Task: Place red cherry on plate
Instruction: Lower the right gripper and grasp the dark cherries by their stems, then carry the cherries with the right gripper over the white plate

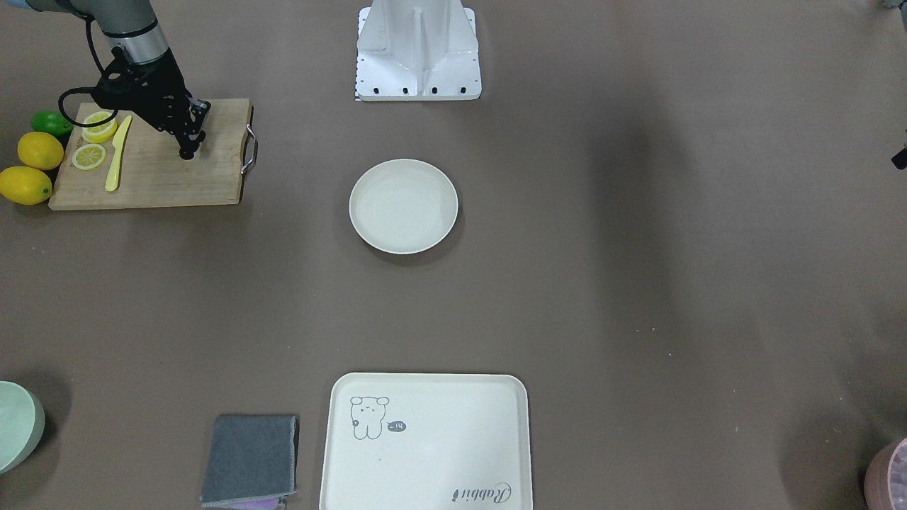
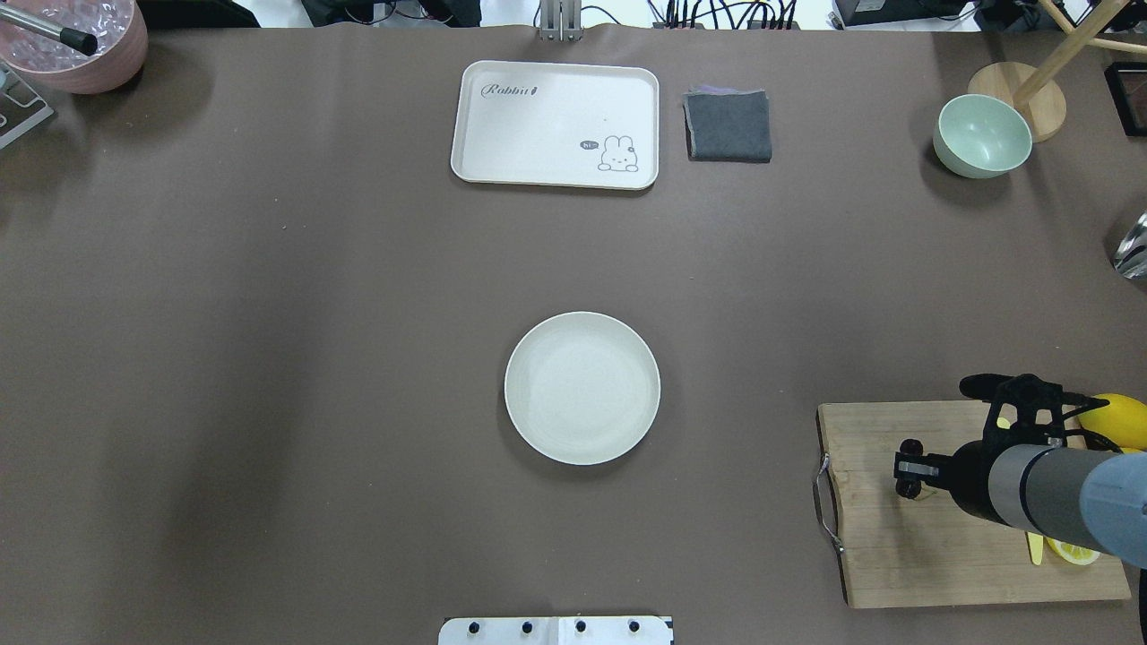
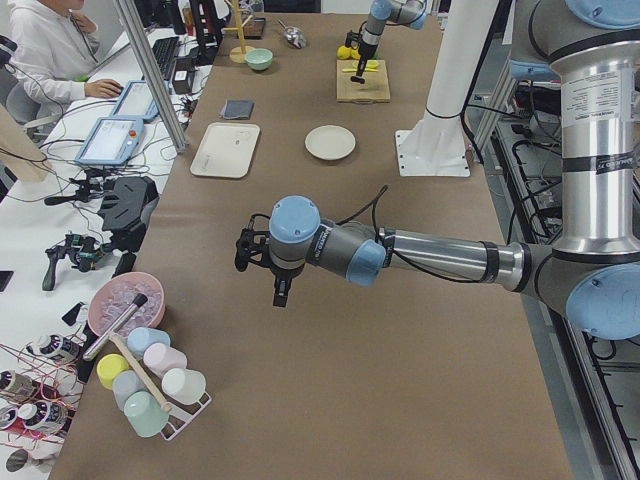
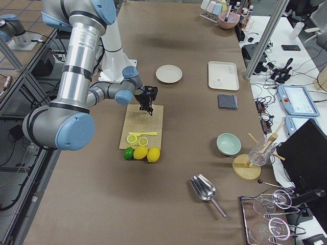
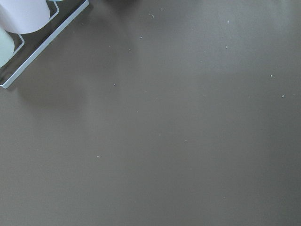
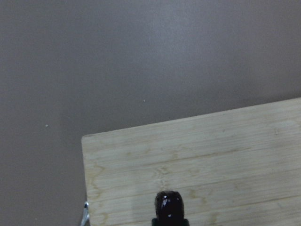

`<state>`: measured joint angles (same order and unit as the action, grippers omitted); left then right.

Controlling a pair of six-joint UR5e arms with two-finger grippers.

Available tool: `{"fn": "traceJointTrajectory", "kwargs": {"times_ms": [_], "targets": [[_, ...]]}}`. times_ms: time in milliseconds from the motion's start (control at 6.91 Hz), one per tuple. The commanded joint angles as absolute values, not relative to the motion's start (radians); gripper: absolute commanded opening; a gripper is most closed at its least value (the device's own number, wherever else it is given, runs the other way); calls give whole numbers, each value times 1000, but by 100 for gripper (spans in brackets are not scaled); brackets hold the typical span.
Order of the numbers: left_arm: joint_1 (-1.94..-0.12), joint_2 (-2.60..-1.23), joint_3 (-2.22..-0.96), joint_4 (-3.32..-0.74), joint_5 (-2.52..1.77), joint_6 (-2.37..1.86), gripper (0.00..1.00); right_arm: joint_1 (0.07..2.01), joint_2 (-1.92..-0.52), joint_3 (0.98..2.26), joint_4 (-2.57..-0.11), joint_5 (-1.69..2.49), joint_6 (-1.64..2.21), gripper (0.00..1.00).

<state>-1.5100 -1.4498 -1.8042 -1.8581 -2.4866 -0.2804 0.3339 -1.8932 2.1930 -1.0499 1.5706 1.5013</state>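
Observation:
The red cherry (image 2: 912, 445) shows as two dark maroon balls either side of my right gripper (image 2: 912, 468), which is shut on it just above the wooden cutting board (image 2: 932, 546). In the right wrist view one ball of the cherry (image 6: 168, 205) sits at the bottom edge over the board (image 6: 211, 150). The plate (image 2: 582, 388), round and cream-white, lies bare at the table's centre, well to the left of the board (image 1: 163, 177). My left gripper (image 3: 280, 297) hovers over bare table at the far end; whether it is open or shut I cannot tell.
Lemon slices (image 1: 89, 156), a yellow knife (image 1: 117, 156), whole lemons (image 1: 39, 150) and a lime (image 1: 51, 124) crowd the board's outer end. A cream bear tray (image 2: 556, 125), grey cloth (image 2: 728, 125) and green bowl (image 2: 982, 136) line the far edge. The robot base (image 1: 418, 49) stands behind the plate.

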Motion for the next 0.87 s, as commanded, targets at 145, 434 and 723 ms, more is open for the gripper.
{"fn": "traceJointTrajectory", "kwargs": {"times_ms": [145,434,723], "targets": [[-1509,-1439,-1804,-1861,-2485,-278,97,619,-1612,2353,-1553,1870,1360,0],[-1511,-1439,-1798,-1859,-2485,-276,97,635,-1119,2276,-2055,1892,1318,0],[-1511,-1440,-1789,-1859,-2485,-276,97,580,-877,2048,-2091,1847,1321,0]]}}
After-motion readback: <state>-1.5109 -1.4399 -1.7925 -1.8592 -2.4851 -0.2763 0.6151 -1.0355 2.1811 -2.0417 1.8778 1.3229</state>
